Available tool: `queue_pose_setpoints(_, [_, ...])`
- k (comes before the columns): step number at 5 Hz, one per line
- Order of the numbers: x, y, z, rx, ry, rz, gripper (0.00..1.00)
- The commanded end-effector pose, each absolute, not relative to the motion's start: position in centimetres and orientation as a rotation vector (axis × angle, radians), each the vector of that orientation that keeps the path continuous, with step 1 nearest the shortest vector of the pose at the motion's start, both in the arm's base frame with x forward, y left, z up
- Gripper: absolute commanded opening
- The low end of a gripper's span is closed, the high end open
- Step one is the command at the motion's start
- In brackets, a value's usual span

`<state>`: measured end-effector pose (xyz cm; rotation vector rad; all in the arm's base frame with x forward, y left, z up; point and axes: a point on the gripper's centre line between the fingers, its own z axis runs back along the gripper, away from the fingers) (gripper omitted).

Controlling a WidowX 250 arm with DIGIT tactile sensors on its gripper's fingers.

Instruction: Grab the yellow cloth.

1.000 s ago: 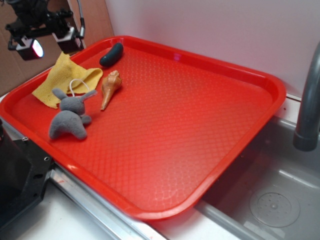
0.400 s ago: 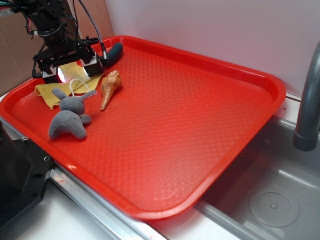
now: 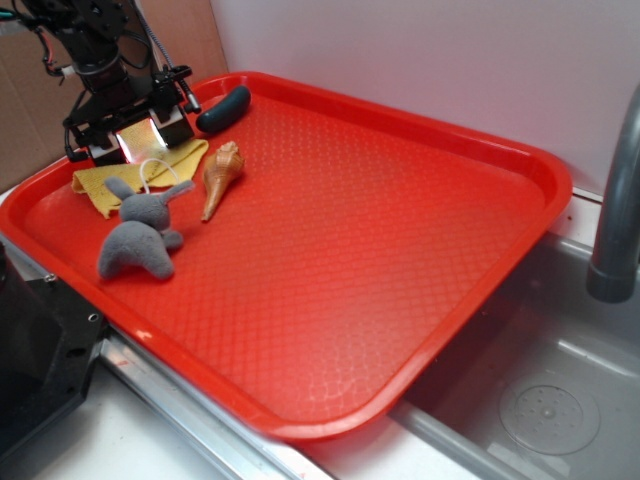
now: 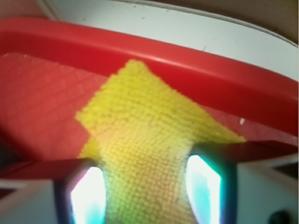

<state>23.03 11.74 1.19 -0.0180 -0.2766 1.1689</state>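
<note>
The yellow cloth lies in the far left corner of the red tray, partly hidden under my gripper. That gripper stands down on the cloth's upper part. In the wrist view the yellow cloth fills the whole gap of my gripper, narrowing to a waist between the two lit fingers. The jaws are still mostly open and just starting to close, so the gripper is not yet shut on the cloth. One pointed corner of the cloth reaches toward the tray rim.
A grey plush bunny with a white loop lies just in front of the cloth. A tan seashell lies to the right of the gripper, and a dark green oblong object behind it. A sink and faucet stand right of the tray.
The gripper came down from above the tray's left corner onto the cloth. Its fingers have begun to draw in on the fabric, and the cloth's raised far corner is now hidden beneath it.
</note>
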Motion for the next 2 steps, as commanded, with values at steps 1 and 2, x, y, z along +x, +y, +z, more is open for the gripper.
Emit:
queue_pose_setpoints(1, [22.3,13.6,4.4,0.258,-0.252,0.749,0.0])
queue_pose_setpoints(2, [22.5,12.5,8.3,0.212,-0.276,0.687,0.0])
